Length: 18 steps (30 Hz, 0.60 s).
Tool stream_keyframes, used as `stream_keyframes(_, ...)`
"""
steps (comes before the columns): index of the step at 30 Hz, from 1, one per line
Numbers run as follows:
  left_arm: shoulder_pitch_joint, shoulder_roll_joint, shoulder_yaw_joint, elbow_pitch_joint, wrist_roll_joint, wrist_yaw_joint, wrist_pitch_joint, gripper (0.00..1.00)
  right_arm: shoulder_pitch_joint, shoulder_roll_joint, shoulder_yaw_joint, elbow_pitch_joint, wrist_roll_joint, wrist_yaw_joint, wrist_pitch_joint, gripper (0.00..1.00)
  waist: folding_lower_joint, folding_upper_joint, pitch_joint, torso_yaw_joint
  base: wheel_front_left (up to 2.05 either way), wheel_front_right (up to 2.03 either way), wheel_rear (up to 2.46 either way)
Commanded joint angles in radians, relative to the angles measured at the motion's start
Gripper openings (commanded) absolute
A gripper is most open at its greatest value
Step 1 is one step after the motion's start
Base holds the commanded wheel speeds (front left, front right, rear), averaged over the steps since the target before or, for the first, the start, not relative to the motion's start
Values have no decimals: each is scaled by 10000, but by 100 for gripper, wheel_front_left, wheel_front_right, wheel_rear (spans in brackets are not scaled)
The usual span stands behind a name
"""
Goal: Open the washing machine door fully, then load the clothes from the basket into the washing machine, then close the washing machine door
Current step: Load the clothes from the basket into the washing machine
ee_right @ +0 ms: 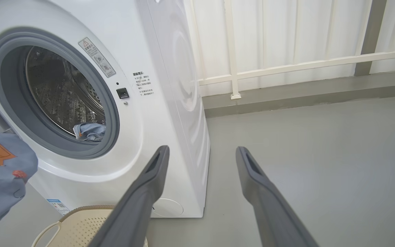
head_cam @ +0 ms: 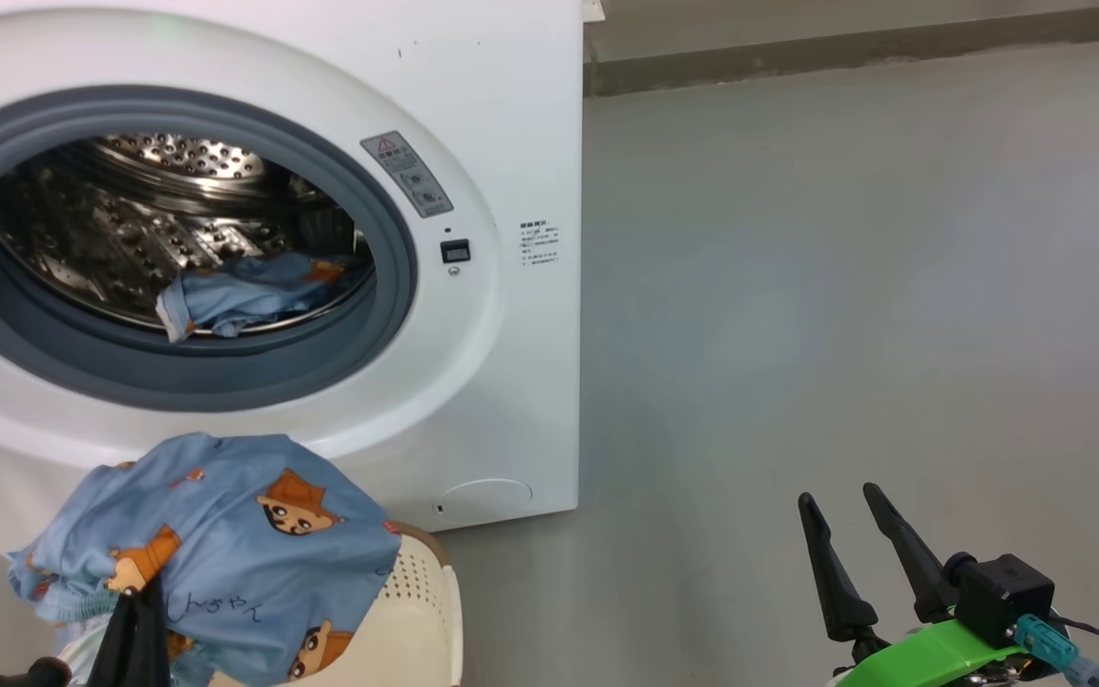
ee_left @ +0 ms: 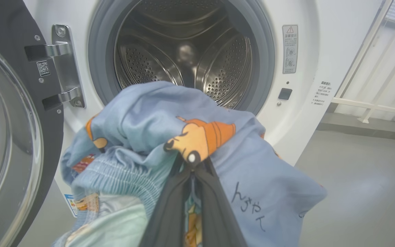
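The washing machine (head_cam: 473, 114) stands at the left. Its door (ee_left: 9, 137) is swung open to the left on its hinge. One blue piece of the clothes (head_cam: 244, 291) lies in the steel drum (ee_left: 183, 51). My left gripper (ee_left: 192, 166) is shut on a bunch of light blue cartoon-print clothes (head_cam: 216, 544), held up in front of the opening and above the cream basket (head_cam: 421, 611). Low on the right, my right gripper (head_cam: 839, 494) stands open over the floor with nothing between its fingers; in its wrist view the gripper (ee_right: 201, 149) points at the machine's right corner.
Grey floor (head_cam: 845, 286) stretches to the right of the machine. A low curb (ee_right: 303, 89) and a white railing (ee_right: 286, 65) run along the back wall.
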Motion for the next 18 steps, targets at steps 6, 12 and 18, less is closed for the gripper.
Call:
stream_keyframes(6, -666, 249, 349, -284, -204, 27, -93, 0, -74, 13, 278, -420, 39, 27, -120, 100, 0, 0, 518, -66, 0, 0, 0)
stream_keyframes(12, -1265, 587, 301, -200, -587, 27, -93, 0, -164, 13, 350, -586, 15, 27, -120, 100, 0, 0, 1263, -97, 0, 0, 0)
stream_keyframes(18, -2088, 1004, 300, -127, -961, 27, -93, 0, -370, 13, 475, -758, -24, 27, -120, 100, 0, 0, 2055, -145, 0, 0, 0)
